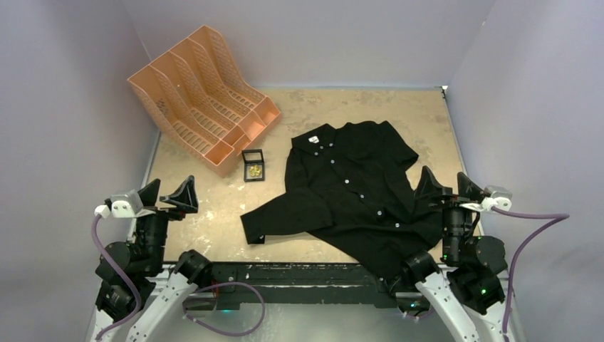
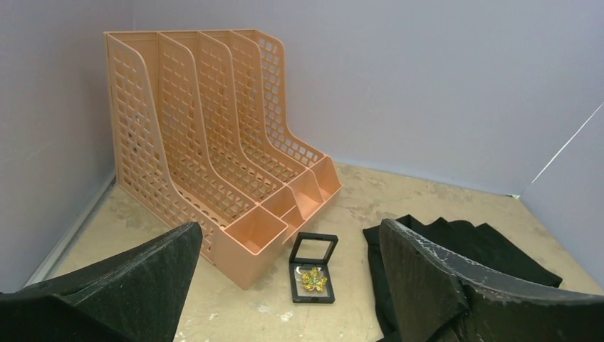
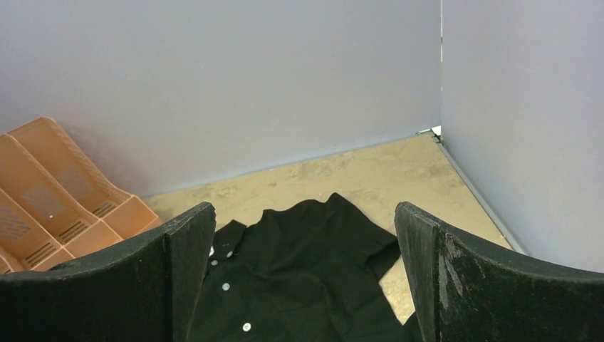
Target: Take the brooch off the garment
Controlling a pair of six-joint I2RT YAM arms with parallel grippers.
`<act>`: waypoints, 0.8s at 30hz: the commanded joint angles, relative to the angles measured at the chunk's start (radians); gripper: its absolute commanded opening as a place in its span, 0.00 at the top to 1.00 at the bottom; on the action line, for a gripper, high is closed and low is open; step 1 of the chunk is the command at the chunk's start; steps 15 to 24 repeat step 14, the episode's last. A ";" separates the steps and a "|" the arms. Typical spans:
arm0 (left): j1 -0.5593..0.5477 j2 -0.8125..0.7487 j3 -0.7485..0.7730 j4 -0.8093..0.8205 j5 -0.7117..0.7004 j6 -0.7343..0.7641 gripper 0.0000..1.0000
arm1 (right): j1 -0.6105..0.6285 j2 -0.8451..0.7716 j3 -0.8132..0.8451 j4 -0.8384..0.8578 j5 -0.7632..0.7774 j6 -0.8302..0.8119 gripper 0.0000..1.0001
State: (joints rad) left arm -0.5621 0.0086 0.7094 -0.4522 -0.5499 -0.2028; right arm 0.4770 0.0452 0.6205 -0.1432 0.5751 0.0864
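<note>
Apparently done: leaf brooch (image 2: 313,281) sits in its box (image 2: 313,299) ahead of my released left pincer (image 1: 171,189), off the shirt (image 1: 356,185); right pincer (image 1: 444,178) released too.

No legible text, brand, number or sign in any view. White neck label (image 1: 314,140) inside collar, at 11 o'clock end of shirt (image 1: 356,192): too small to read. Rack (image 1: 203,92) at 10 o'clock and box (image 1: 253,165) at 9 o'clock of shirt: no readable markings.
</note>
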 commanded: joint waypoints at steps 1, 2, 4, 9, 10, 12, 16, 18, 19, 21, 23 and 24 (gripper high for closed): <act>0.007 -0.004 -0.013 0.063 0.013 0.042 0.06 | 0.003 0.018 -0.011 0.063 0.022 -0.016 0.02; 0.007 -0.004 -0.014 0.063 0.016 0.045 0.06 | 0.002 0.025 -0.011 0.065 0.018 -0.017 0.02; 0.012 -0.005 -0.018 0.069 0.025 0.047 0.06 | 0.002 0.035 -0.011 0.064 0.013 -0.017 0.02; 0.044 -0.005 -0.030 0.085 0.056 0.054 0.06 | -0.001 0.042 -0.020 0.073 0.009 -0.026 0.02; 0.052 -0.004 -0.031 0.090 0.064 0.054 0.06 | -0.002 0.041 -0.022 0.077 0.009 -0.026 0.02; 0.070 -0.004 -0.036 0.097 0.077 0.054 0.06 | -0.004 0.042 -0.027 0.086 0.008 -0.029 0.02; 0.089 -0.005 -0.040 0.101 0.087 0.054 0.05 | -0.007 0.045 -0.031 0.090 0.008 -0.034 0.02; 0.089 -0.005 -0.040 0.101 0.087 0.054 0.05 | -0.007 0.045 -0.031 0.090 0.008 -0.034 0.02; 0.089 -0.005 -0.040 0.101 0.087 0.054 0.05 | -0.007 0.045 -0.031 0.090 0.008 -0.034 0.02; 0.089 -0.005 -0.040 0.101 0.087 0.054 0.05 | -0.007 0.045 -0.031 0.090 0.008 -0.034 0.02; 0.089 -0.005 -0.040 0.101 0.087 0.054 0.05 | -0.007 0.045 -0.031 0.090 0.008 -0.034 0.02; 0.089 -0.005 -0.040 0.101 0.087 0.054 0.05 | -0.007 0.045 -0.031 0.090 0.008 -0.034 0.02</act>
